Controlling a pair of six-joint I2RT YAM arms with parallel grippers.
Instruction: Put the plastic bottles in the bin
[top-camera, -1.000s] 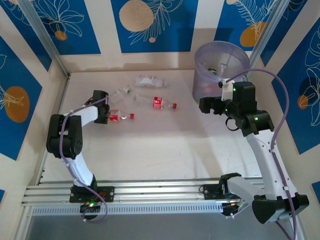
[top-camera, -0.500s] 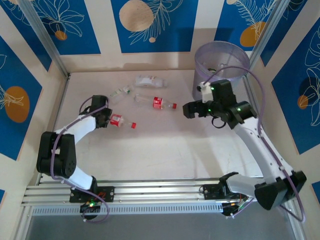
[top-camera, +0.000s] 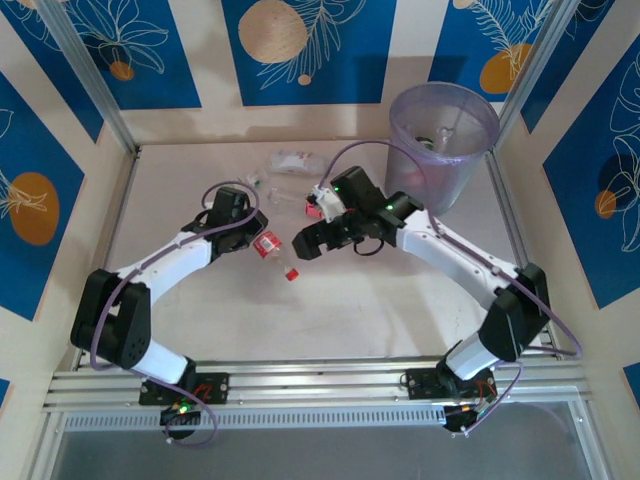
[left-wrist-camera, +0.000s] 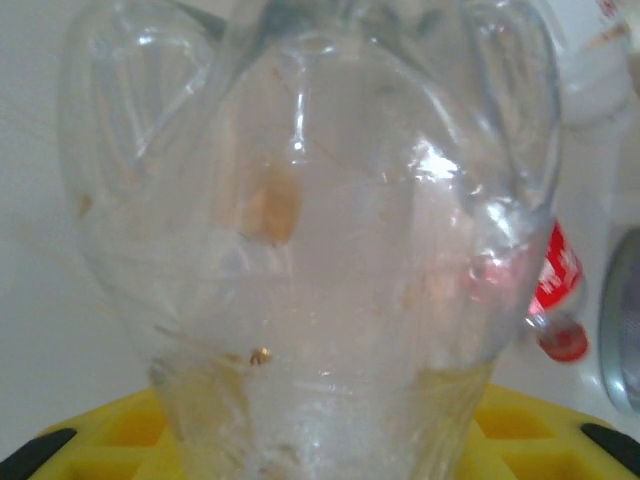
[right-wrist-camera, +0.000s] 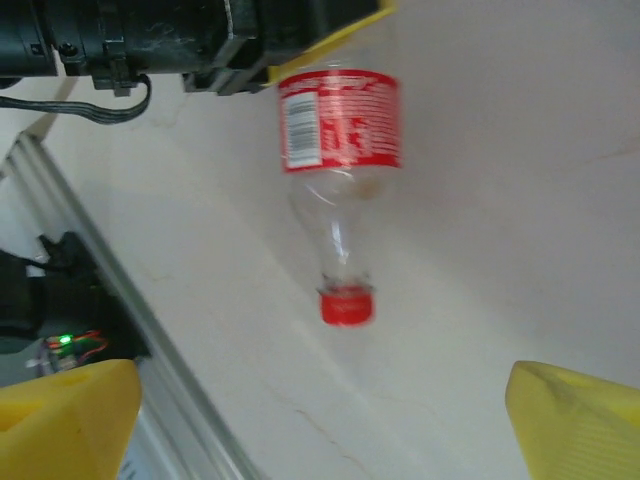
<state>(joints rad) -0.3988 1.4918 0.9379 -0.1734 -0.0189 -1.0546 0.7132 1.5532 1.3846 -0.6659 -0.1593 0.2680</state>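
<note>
farthest to the left of the bin (top-camera: 425, 178), and well apart from it, a small clear bottle (top-camera: 247, 183) lies on the table (top-camera: 330, 320). just nearer than that, my left gripper (top-camera: 254, 240) is clamped on the base end of a red-labelled bottle (top-camera: 268, 246). from my left wrist its clear lobed bottom (left-wrist-camera: 310, 250) sits right above my yellow pads (left-wrist-camera: 100, 440), the jaws drawn in tight on it. its red cap (top-camera: 291, 272) points away from my fingers, well left of the bin, and i cannot tell whether the bottle touches the table. a bottle with a whitish label (top-camera: 293, 162) lies flat farther back, also well left of the bin. next, my right gripper (top-camera: 303, 243) hovers just beside the held bottle, on its bin side, its two yellow fingertips (right-wrist-camera: 65, 420) spread wide apart with nothing between them. from my right wrist the red label (right-wrist-camera: 340, 120) and the cap lie ahead of that gap. another red-labelled bottle (top-camera: 316, 205) lies on the table, partly hidden by my right arm, between the held bottle and the bin. the bin itself stands upright, pale purple and see-through, with pale shapes in its bottom too small to tell.
</note>
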